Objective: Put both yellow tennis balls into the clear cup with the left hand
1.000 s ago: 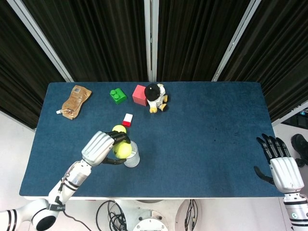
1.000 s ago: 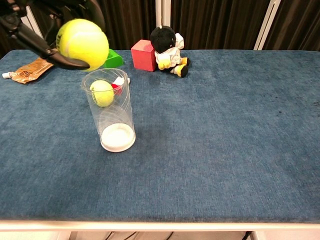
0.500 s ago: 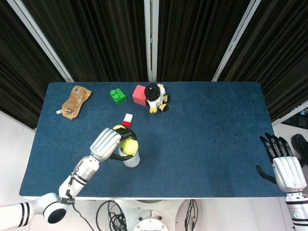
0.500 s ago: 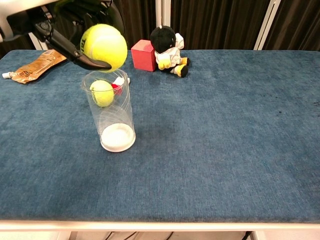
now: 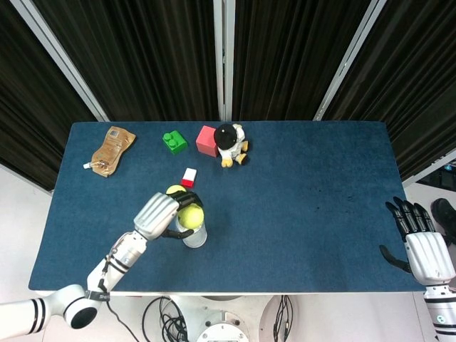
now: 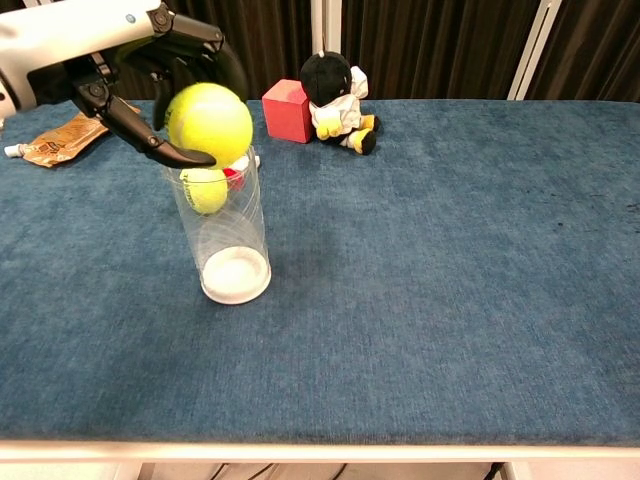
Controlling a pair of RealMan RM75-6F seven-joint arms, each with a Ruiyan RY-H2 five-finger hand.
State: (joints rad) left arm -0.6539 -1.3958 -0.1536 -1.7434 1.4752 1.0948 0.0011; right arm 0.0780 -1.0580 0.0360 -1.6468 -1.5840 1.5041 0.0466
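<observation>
At lower left, the left hand (image 5: 158,214) is gripping a light, springy tennis ball (image 6: 209,123) around its middle over the cup (image 6: 222,235); the right hand (image 5: 422,247) is hanging open.

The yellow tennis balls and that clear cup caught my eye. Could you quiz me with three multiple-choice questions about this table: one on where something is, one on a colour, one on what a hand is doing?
1. Where is the ball held by the left hand?
A. Over the clear plastic cup's mouth
B. Beside the brown pouch
C. At the table's right edge

2. What colour is the cube beside the black-headed plush toy?
A. Blue
B. Red
C. White

3. What is the right hand doing?
A. Gripping the cup
B. Holding nothing, fingers apart
C. Pressing the toy

Answers: 1 A, the yellow tennis ball sits at the clear plastic cup rim. 2 B, the red cube shows plainly. 3 B, it is off the table's right end.
</observation>
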